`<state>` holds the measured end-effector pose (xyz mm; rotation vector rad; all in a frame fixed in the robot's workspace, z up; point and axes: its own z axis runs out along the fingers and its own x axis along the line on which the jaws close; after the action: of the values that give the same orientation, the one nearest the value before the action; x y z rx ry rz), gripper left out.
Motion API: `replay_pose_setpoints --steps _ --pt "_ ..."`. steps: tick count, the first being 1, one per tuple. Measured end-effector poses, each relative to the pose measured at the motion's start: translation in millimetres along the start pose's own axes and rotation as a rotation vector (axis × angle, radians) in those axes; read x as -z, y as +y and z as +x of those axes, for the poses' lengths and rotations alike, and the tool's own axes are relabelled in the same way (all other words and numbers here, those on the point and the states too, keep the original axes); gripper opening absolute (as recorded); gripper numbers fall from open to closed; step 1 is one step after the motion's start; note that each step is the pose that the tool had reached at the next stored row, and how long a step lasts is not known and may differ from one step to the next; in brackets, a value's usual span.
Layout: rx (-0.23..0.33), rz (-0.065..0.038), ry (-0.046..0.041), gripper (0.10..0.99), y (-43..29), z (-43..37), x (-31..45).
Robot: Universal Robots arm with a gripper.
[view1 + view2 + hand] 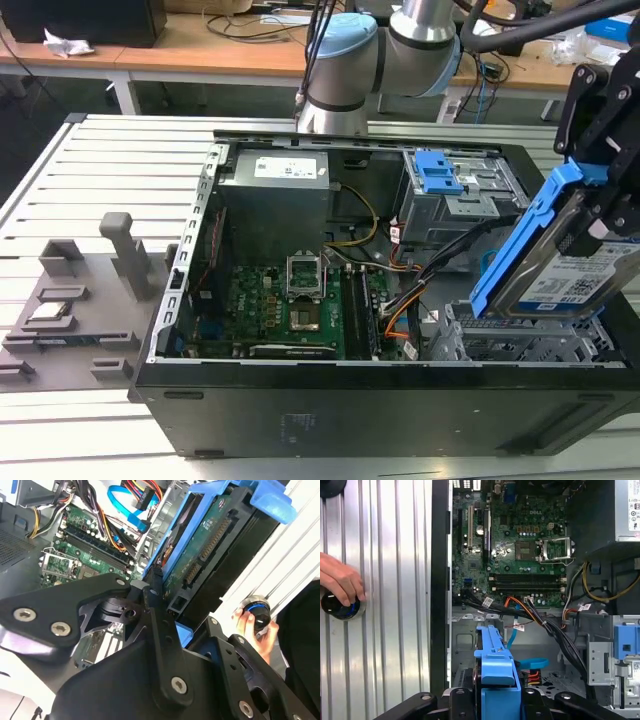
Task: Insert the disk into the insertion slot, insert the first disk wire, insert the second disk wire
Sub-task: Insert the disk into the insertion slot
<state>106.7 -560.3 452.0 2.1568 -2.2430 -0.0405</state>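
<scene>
gripper [592,205]: clamped on the disk [560,275] by its blue frame.
disk: tilted, low end over the slot [510,345], likely angled for sliding in.

The disk [560,275], a silver hard drive with a white label framed by a bright blue plastic carrier, stands steeply tilted, label outward, its lower end just over the insertion slot [510,345], a low bay of perforated silver sheet metal at the exterior view's right.
</scene>
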Motion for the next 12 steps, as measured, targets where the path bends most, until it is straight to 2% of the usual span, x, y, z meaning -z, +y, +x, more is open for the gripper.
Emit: replay_pose_setpoints --steps 12 --pt "0.0 0.0 -0.0002 0.365 2.0 -3.9 -5.8"
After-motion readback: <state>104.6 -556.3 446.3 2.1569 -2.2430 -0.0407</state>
